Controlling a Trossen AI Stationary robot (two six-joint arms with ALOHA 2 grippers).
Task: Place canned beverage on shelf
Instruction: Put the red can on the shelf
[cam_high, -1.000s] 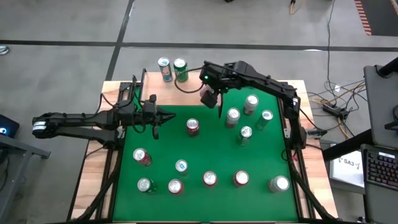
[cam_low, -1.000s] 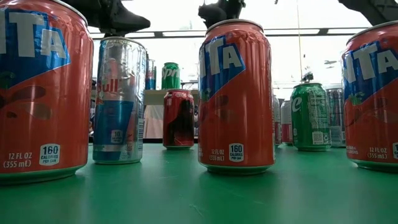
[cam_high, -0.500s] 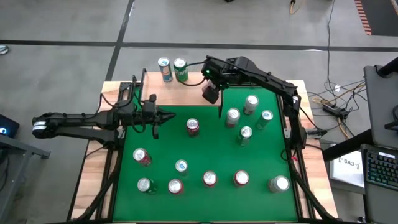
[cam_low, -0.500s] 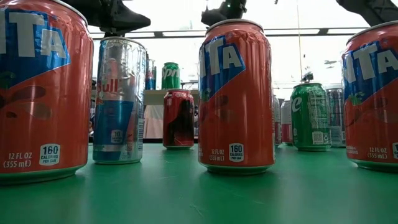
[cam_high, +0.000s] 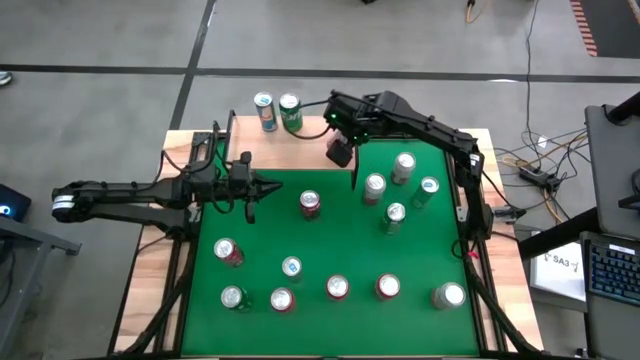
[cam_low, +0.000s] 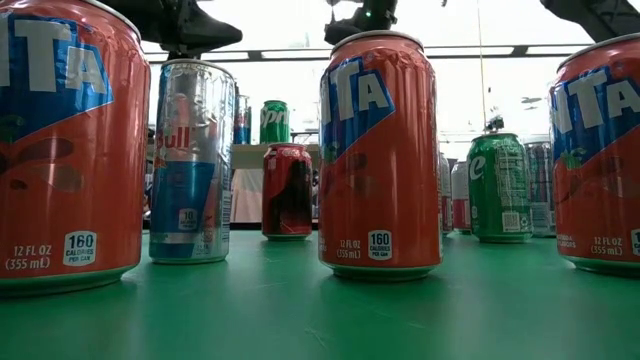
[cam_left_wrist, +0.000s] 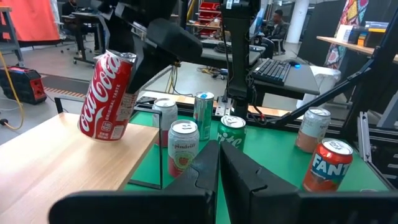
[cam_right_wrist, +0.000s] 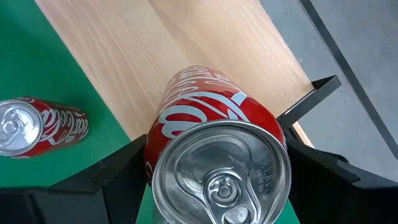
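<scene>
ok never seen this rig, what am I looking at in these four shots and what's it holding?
It is a two-armed robot at a green table. One picture looks straight down from above, one sits at table-top height among the cans, and one rides on each wrist.

The right hand grips a red Coca-Cola can, tilted, over the light-wood shelf at the table's far edge. The right wrist view looks down on that can's top. The left hand is shut, holds nothing and waits over the table's left side.

Two cans already stand on the shelf. About a dozen more, among them orange Fanta cans, stand on the green.
</scene>
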